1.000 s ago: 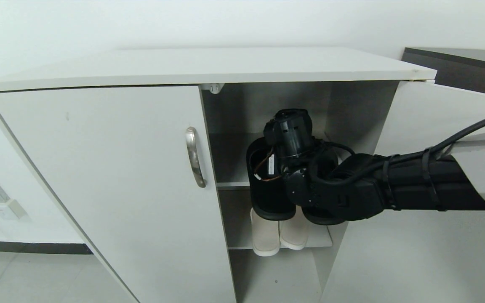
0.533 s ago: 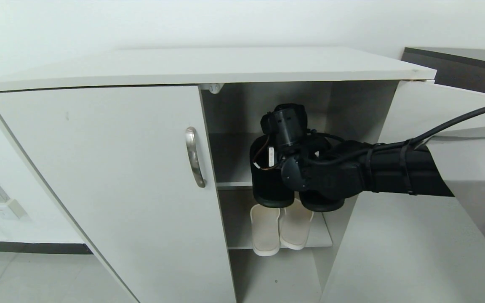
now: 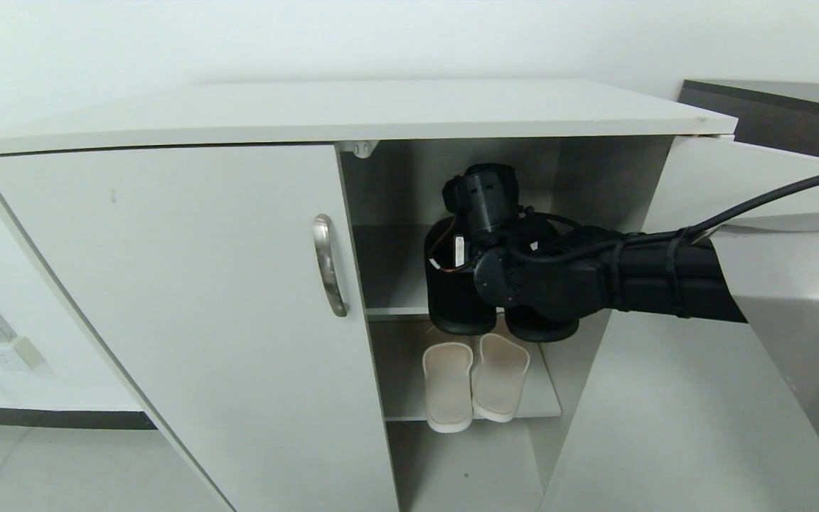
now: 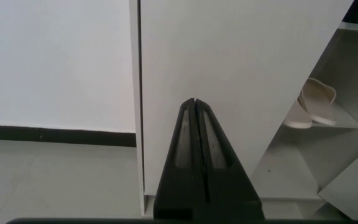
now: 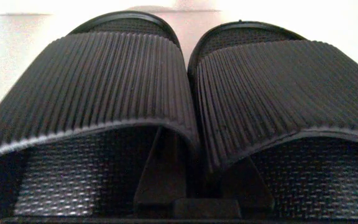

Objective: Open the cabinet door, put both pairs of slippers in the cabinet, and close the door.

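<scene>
Soft, even light falls from above and in front, leaving the cabinet top (image 3: 381,107) and closed door (image 3: 168,320) bright and flat. The open compartment (image 3: 395,188) behind the black slippers (image 3: 456,309) sinks into grey shade (deepest along its left side). In the right wrist view a pale glow washes out the background above the ribbed straps (image 5: 104,81).

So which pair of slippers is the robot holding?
The black pair, clamped in the right fingers by the upper shelf; the white pair lies on the shelf below.
</scene>
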